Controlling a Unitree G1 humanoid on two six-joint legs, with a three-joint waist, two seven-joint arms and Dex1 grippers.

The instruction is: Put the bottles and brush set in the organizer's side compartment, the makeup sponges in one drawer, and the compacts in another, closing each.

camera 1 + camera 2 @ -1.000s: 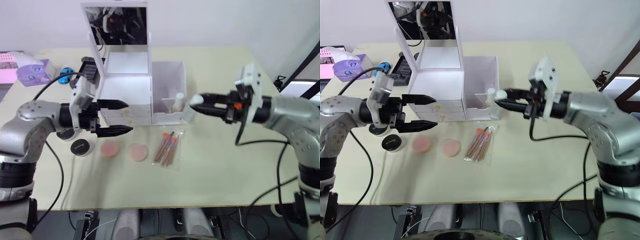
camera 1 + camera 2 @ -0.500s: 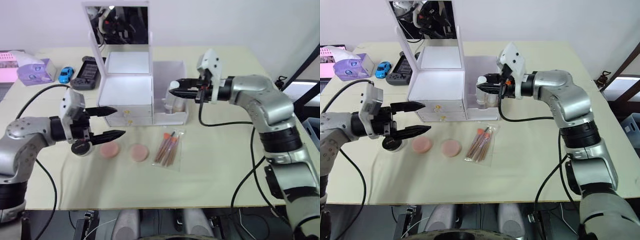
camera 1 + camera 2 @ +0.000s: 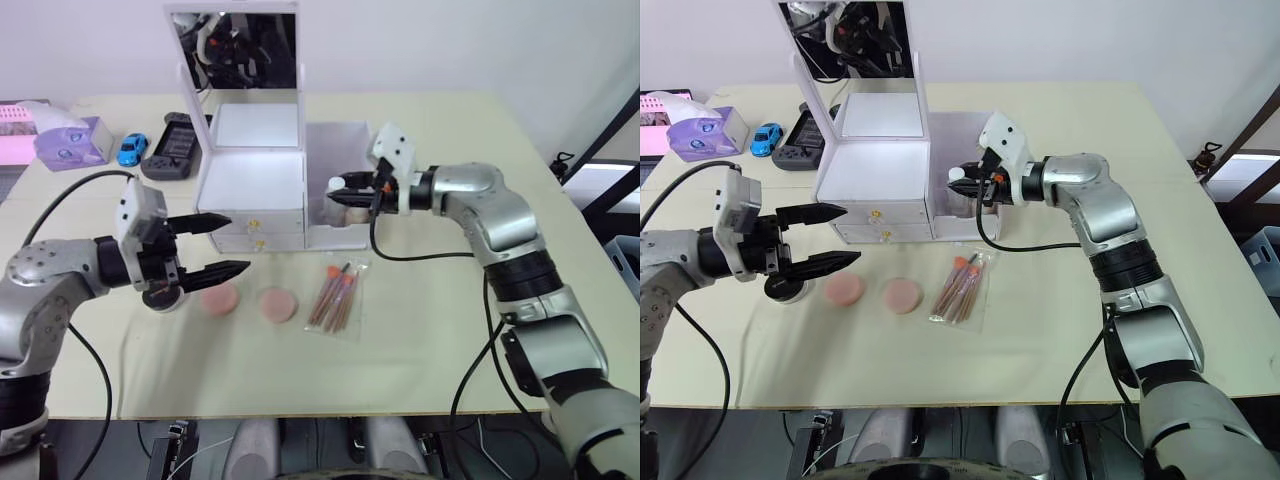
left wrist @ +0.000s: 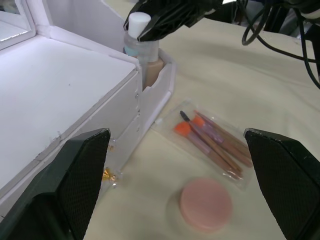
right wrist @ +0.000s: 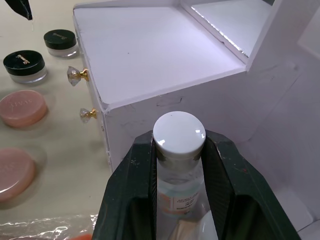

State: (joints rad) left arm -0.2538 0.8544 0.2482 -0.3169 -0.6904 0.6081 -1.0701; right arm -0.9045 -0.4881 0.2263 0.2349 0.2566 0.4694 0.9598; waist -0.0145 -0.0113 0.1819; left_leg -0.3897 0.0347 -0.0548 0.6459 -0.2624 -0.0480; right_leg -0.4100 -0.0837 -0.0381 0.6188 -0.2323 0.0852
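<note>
The right tool [image 5: 177, 165] grips the clear white-capped bottle [image 5: 178, 150] over the white organizer's deep side compartment [image 3: 340, 160], beside the beige bottle [image 4: 151, 67] already inside. The left tool [image 3: 232, 245] hovers open. Left: pouched brush set [image 3: 335, 295], pink sponges [image 3: 248, 301], compacts (drawers shut).

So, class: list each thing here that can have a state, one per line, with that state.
Right tool: shut on the clear bottle, over the side compartment.
Left tool: open, holding nothing.
Beige bottle: upright in the side compartment.
Drawers: both closed.
Mirror: raised.
Brush set: flat on the table.
Makeup sponges: on the table.
</note>
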